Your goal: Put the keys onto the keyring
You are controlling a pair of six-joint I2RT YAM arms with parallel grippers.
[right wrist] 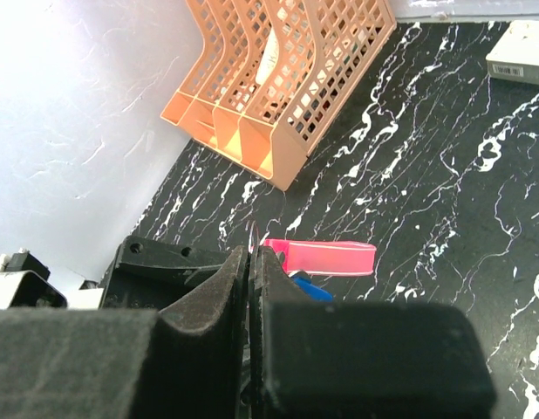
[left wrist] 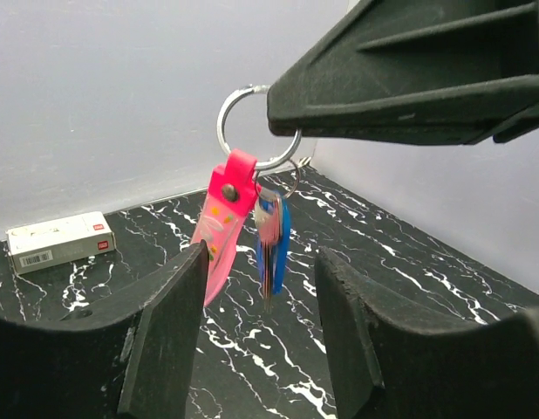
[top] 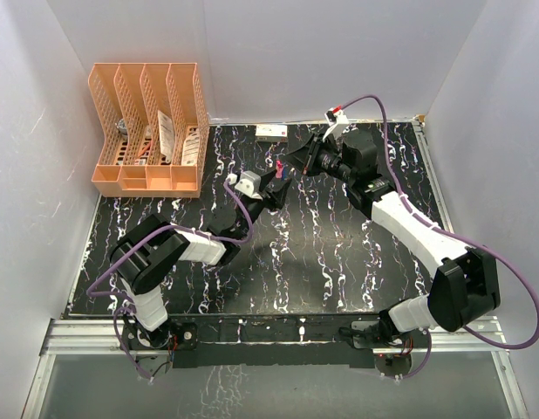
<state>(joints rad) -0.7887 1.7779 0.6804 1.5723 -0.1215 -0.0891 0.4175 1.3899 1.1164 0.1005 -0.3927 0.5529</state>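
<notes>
My right gripper [right wrist: 250, 253] is shut on the thin metal ring [left wrist: 243, 113] of the keyring and holds it up above the table. The pink-red strap [left wrist: 224, 223] hangs from the ring, and so does the blue-headed key [left wrist: 274, 240]. A pale blurred piece in front of the blue key may be the silver key; I cannot tell. The strap [right wrist: 326, 258] and blue key [right wrist: 311, 289] also show in the right wrist view. My left gripper [left wrist: 261, 262] is open, just below and in front of the hanging strap and key, touching neither. In the top view the two grippers [top: 274, 190] [top: 291, 161] meet at the table's middle back.
An orange file rack [top: 147, 127] stands at the back left. A small white box [top: 271, 131] lies by the back wall, also in the left wrist view [left wrist: 58, 242]. White walls close in the black marbled table [top: 339, 253] on three sides.
</notes>
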